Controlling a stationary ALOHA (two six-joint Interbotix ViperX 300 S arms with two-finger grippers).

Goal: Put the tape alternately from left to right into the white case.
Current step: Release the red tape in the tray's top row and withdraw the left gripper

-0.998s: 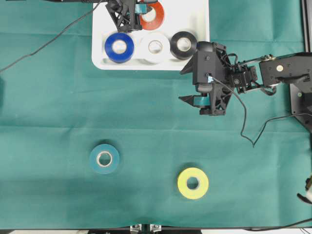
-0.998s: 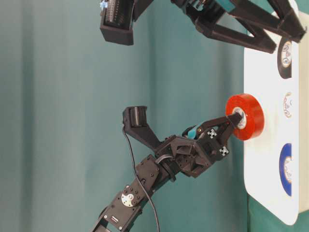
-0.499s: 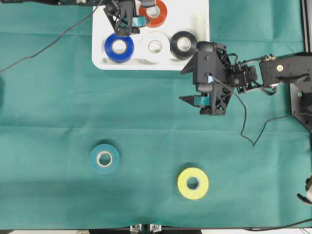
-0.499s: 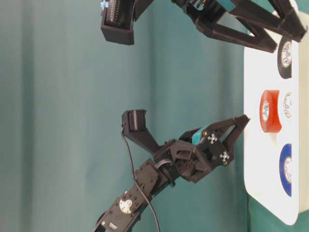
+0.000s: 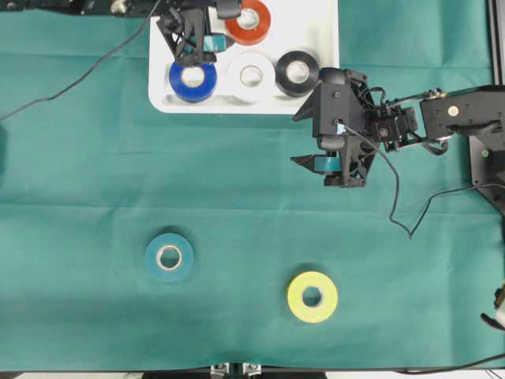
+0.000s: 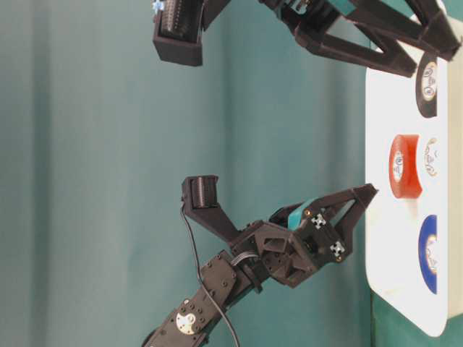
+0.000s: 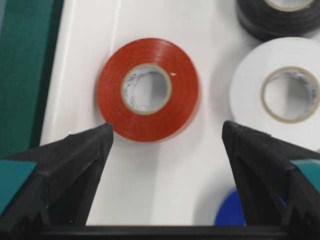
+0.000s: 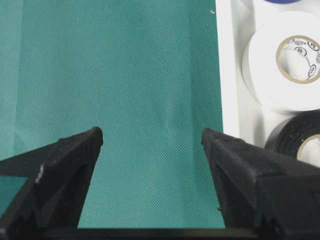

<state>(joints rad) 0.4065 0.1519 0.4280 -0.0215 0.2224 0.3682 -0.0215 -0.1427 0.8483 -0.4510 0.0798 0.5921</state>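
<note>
Red roll (image 5: 248, 21) lies flat in the case (image 5: 323, 20) behind blue (image 5: 192, 81), white (image 5: 251, 76), black (image 5: 297, 72); left gripper (image 5: 187, 49) spread empty beside it, right gripper (image 5: 335, 164) spread empty off-case, likely for teal (image 5: 169, 257) or yellow (image 5: 312, 296).

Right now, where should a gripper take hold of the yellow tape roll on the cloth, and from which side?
The yellow tape roll lies flat with its hole up and open cloth all round. Coming straight down from above seems best: one finger in the hole, one outside, pinching the ring wall, probably with the open right gripper.
</note>
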